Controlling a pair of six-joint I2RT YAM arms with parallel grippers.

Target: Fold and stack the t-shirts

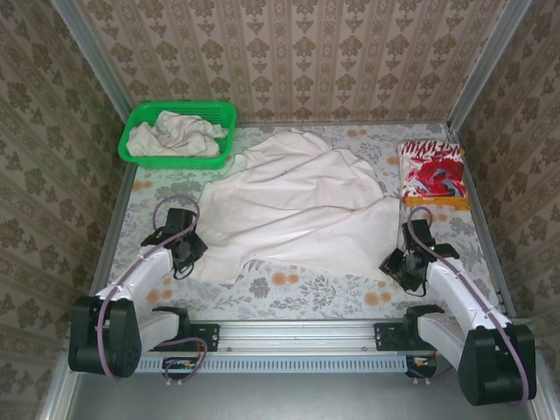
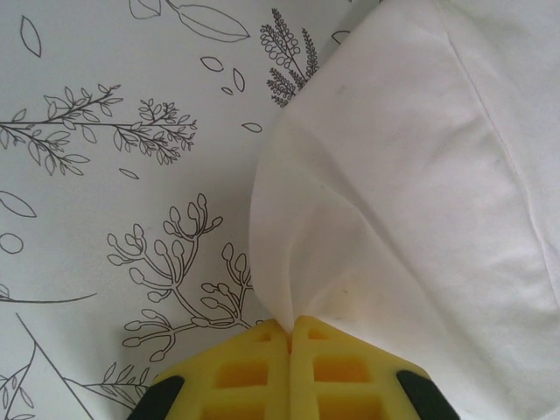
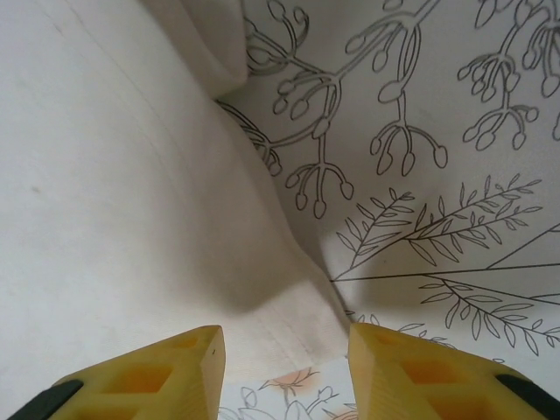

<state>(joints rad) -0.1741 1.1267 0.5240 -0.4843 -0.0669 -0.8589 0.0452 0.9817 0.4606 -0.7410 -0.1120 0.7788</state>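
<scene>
A large off-white t-shirt (image 1: 302, 206) lies spread and rumpled across the middle of the table. My left gripper (image 1: 186, 251) is at its near left edge, shut on a pinch of the shirt's cloth (image 2: 350, 219) between the yellow fingers (image 2: 254, 367). My right gripper (image 1: 405, 265) hovers at the shirt's near right corner, open, with the hemmed corner (image 3: 297, 332) lying between its fingertips (image 3: 201, 350). A folded red-and-white patterned shirt (image 1: 432, 171) rests at the back right. Another crumpled off-white shirt (image 1: 178, 136) sits in the green basket.
The green mesh basket (image 1: 219, 112) stands at the back left corner. A floral tablecloth (image 1: 297, 293) covers the table. Patterned walls close in on three sides, and a metal rail (image 1: 297, 332) runs along the near edge between the arm bases.
</scene>
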